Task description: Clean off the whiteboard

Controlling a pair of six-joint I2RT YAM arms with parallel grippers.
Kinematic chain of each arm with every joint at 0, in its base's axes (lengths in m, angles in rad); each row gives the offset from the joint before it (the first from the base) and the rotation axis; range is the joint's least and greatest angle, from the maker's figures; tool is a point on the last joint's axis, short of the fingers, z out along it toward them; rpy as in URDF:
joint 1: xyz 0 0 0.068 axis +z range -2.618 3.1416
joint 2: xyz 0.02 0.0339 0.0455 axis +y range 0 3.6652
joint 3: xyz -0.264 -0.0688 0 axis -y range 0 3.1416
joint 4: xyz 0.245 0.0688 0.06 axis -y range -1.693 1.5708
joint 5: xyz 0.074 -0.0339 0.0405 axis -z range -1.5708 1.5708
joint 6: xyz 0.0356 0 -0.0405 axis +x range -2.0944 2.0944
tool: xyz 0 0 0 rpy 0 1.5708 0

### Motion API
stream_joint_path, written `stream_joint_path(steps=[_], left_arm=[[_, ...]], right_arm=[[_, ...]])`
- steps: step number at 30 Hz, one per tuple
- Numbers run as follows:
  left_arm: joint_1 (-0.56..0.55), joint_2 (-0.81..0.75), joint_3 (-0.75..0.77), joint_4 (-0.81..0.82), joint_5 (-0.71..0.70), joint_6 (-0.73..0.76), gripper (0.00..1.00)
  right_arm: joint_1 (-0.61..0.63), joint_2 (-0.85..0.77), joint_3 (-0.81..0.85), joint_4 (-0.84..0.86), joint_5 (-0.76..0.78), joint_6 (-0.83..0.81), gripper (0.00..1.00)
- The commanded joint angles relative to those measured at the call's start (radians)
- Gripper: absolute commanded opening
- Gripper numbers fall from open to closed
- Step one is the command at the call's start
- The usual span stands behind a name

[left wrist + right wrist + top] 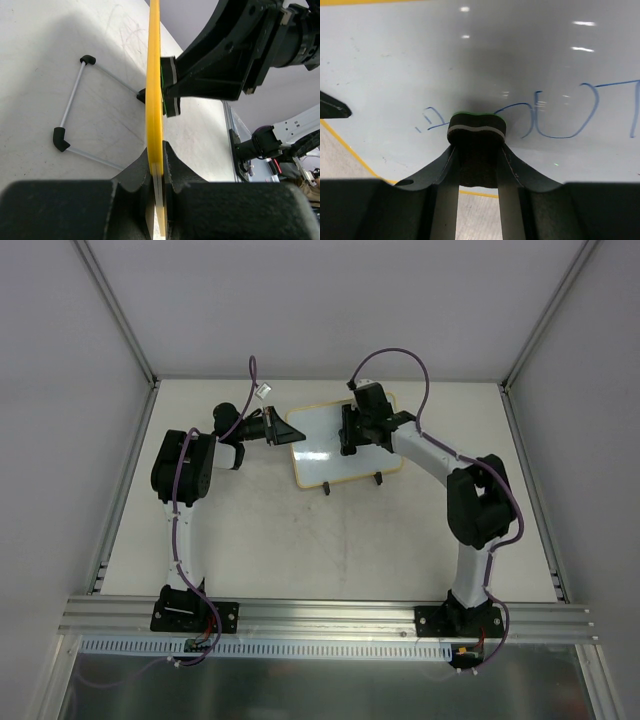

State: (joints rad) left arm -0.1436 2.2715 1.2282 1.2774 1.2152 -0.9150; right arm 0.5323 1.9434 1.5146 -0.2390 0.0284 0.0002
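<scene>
The whiteboard [325,445] stands propped on the table at the back centre, with a yellowish frame and two black feet. My left gripper [283,430] is shut on its left edge; the left wrist view shows the yellow frame [154,100] edge-on between my fingers. My right gripper [352,430] is shut on a small black eraser [477,129] and presses it against the white surface [470,60]. Blue scribbles [560,117] show on both sides of the eraser. The eraser also shows against the board in the left wrist view [170,85].
A wire stand with black feet [70,112] props the board from behind on the table. Grey enclosure walls [60,390] close in the left, right and back. An aluminium rail [320,615] runs along the near edge by the arm bases.
</scene>
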Motion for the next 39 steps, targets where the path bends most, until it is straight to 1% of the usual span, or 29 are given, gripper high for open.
stream_joint_path(steps=[1,8,12,24,29,33,39], left_arm=[[-0.027,-0.032,-0.010,0.178,0.138,0.113,0.00],[-0.027,-0.032,-0.010,0.178,0.136,0.111,0.00],[-0.027,-0.030,-0.009,0.178,0.138,0.110,0.00],[-0.027,-0.030,-0.009,0.180,0.138,0.110,0.00],[-0.027,-0.030,-0.010,0.178,0.138,0.111,0.00],[-0.027,-0.032,-0.012,0.181,0.138,0.110,0.00],[-0.025,-0.032,-0.012,0.180,0.136,0.111,0.00]], right_arm=[[-0.130,0.026,-0.036,0.069,0.231,-0.034,0.00],[-0.239,-0.004,-0.067,0.069,0.223,-0.029,0.00],[-0.275,-0.015,-0.083,0.069,0.226,-0.029,0.00],[-0.287,-0.021,-0.102,0.070,0.220,-0.026,0.00],[-0.241,-0.023,-0.093,0.087,0.211,-0.032,0.00],[-0.128,0.002,-0.048,0.089,0.228,-0.051,0.00],[-0.011,0.052,0.025,0.089,0.200,-0.036,0.00]])
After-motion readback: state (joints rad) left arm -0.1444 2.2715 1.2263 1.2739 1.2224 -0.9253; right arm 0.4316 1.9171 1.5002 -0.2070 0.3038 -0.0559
